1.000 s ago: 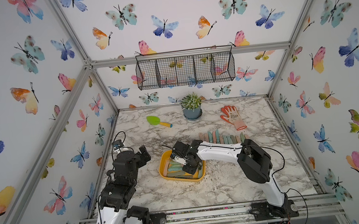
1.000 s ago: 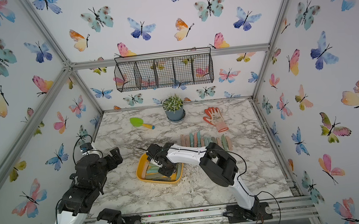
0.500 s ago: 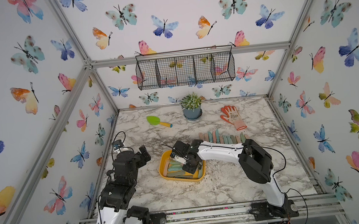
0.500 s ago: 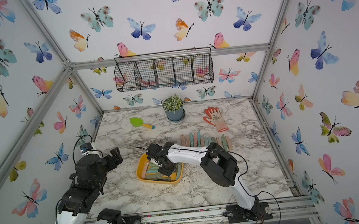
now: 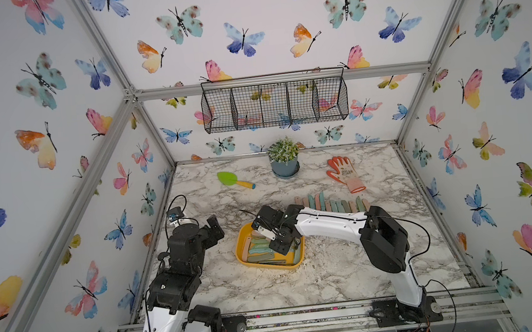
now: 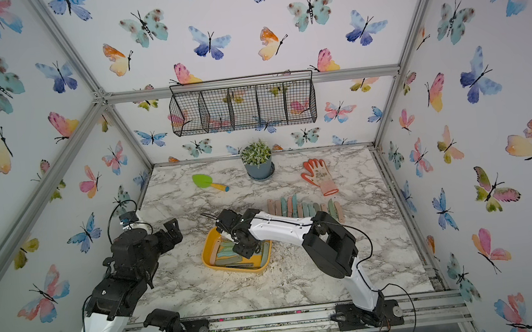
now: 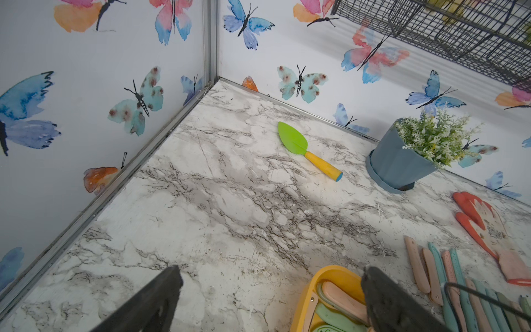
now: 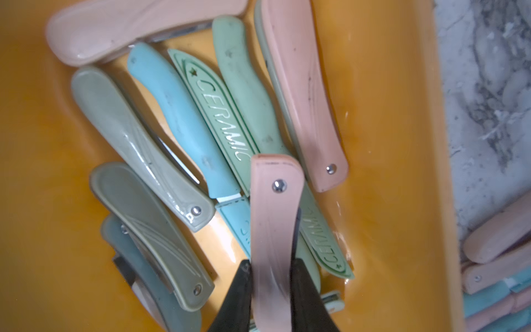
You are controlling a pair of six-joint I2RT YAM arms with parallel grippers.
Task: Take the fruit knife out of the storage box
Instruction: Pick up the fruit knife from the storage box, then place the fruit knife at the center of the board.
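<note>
The storage box point(image 5: 240, 252) is a shallow yellow-orange tub on the marble table, left of centre in both top views point(image 6: 207, 255). It holds several folded fruit knives in pink, green and blue. My right gripper point(image 8: 271, 267) reaches down into the box point(image 8: 388, 143) and is shut on a pink fruit knife point(image 8: 273, 218), which sticks out in front of the jaws over the other knives. In a top view the right gripper point(image 5: 273, 236) hangs over the box's middle. My left gripper point(image 7: 270, 287) is open and empty, left of the box point(image 7: 304, 299), above bare table.
A row of several knives point(image 5: 331, 202) lies on the table behind the right arm. Farther back are an orange glove point(image 5: 345, 172), a potted plant point(image 5: 284, 163) and a green trowel point(image 5: 234, 179). A black wire basket point(image 5: 273, 104) hangs on the back wall.
</note>
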